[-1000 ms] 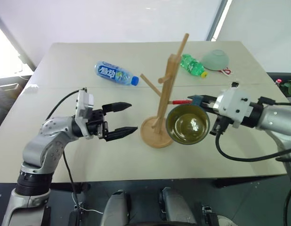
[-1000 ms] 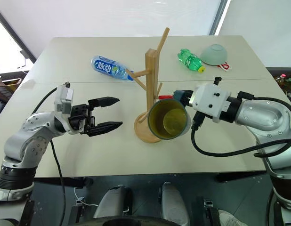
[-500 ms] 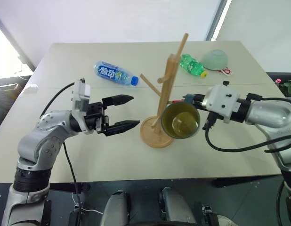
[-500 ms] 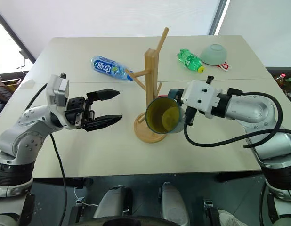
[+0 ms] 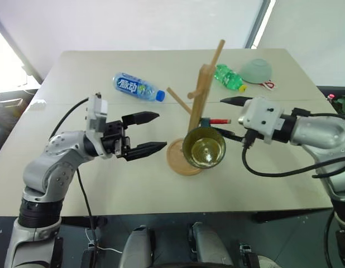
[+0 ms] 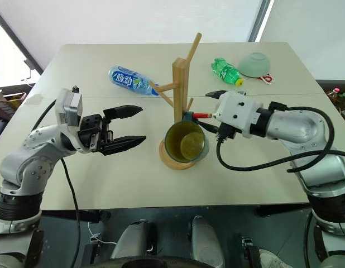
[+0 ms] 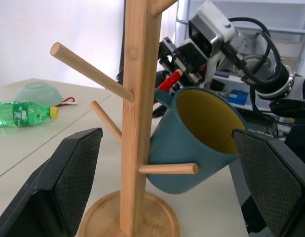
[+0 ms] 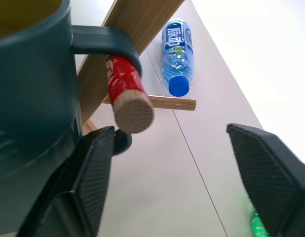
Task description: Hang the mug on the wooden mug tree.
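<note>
The teal-blue mug [image 5: 204, 149] with a yellow inside hangs by its loop handle [image 8: 105, 42] on the red-banded peg [image 8: 125, 91] of the wooden mug tree [image 5: 197, 100], its mouth tilted up towards me. My right gripper [image 5: 225, 117] is open just right of the mug. One finger is on each side of the peg's tip, and neither touches the mug. My left gripper [image 5: 160, 131] is open and empty, higher than the tree's round base [image 6: 169, 159] and a short way to its left.
A blue water bottle [image 5: 136, 87] lies behind my left gripper. A green bottle [image 5: 228, 77] and an upturned pale green bowl [image 5: 256, 70] sit at the back right. The pale table [image 5: 105, 184] ends close in front of the tree's base.
My right gripper was shut on the mug and has opened, letting it go. The mug has dropped a little and now hangs on the red-banded peg. The left arm has risen a little.
</note>
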`<state>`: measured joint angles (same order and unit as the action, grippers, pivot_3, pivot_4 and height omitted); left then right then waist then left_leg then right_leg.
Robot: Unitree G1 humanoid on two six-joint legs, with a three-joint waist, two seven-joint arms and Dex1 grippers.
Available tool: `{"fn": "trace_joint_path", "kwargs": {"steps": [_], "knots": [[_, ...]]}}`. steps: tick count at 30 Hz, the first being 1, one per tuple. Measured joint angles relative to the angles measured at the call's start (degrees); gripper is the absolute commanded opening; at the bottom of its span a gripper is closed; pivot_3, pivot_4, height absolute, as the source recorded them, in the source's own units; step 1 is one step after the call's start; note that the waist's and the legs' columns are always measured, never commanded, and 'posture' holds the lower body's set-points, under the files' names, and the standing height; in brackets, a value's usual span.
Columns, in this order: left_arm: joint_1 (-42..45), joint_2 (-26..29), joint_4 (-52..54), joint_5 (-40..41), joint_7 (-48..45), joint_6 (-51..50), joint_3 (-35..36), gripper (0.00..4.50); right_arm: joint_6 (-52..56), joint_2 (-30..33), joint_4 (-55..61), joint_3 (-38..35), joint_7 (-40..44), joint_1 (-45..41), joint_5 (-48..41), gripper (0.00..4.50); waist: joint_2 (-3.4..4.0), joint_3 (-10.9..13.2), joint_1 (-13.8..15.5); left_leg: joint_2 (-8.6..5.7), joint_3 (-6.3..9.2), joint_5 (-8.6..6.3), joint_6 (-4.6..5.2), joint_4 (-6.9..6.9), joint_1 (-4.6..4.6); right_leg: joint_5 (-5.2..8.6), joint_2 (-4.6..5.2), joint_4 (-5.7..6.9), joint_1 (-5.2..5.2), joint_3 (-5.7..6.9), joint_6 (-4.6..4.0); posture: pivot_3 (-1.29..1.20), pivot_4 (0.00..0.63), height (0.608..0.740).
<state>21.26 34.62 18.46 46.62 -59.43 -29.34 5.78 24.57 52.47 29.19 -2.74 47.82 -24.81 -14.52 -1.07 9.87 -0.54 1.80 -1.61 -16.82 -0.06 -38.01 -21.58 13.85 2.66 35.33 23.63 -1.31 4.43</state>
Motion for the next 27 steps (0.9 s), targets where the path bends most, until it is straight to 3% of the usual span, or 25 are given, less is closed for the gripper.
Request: {"fn": "trace_joint_path", "kwargs": {"steps": [6,9,12,18,27], "knots": [[-1.5,-2.1,-4.4,-3.4,5.1,1.6,0.7,4.50,6.8,-0.5,2.2,-17.5,0.9,7.6,-10.7,3.63,-0.06,0.0,0.0,0.00,0.02,0.00,0.00,0.00,0.07,0.00,0.02,-0.02,-0.11,0.00,0.00,0.00,0.150,0.740],[-3.2,-4.3,-8.2,-7.2,11.1,4.4,3.1,4.50,9.0,-6.8,1.3,-24.7,0.0,15.2,-16.3,3.63,-0.12,0.0,0.0,0.02,0.06,0.00,0.01,0.02,0.14,-0.01,-0.01,-0.04,-0.20,0.03,0.01,0.00,0.150,0.740],[-5.4,-6.5,-12.7,-12.1,16.4,8.3,4.8,4.50,6.3,-15.6,-3.3,-26.8,-3.2,19.7,-17.7,3.63,-0.13,0.0,-0.3,0.02,0.00,0.00,0.00,0.01,0.20,-0.02,-0.01,0.03,-0.19,-0.04,0.01,0.00,0.150,0.740],[-10.6,-10.3,-20.7,-20.1,25.3,16.0,7.1,4.50,-7.2,-26.9,-17.4,-23.1,-7.2,23.9,-12.0,3.63,-0.10,0.0,-0.3,0.02,-0.04,0.00,0.00,0.00,0.19,-0.02,0.02,0.14,-0.10,-0.05,0.00,0.00,0.150,0.740],[-13.7,-11.6,-22.9,-23.5,29.7,20.1,8.7,4.50,-16.5,-28.2,-27.6,-16.2,-5.5,22.3,-8.8,3.63,-0.08,0.0,-0.2,0.08,-0.01,0.00,-0.01,0.01,0.16,-0.02,0.08,0.14,-0.10,-0.04,0.00,0.00,0.150,0.740]]}}
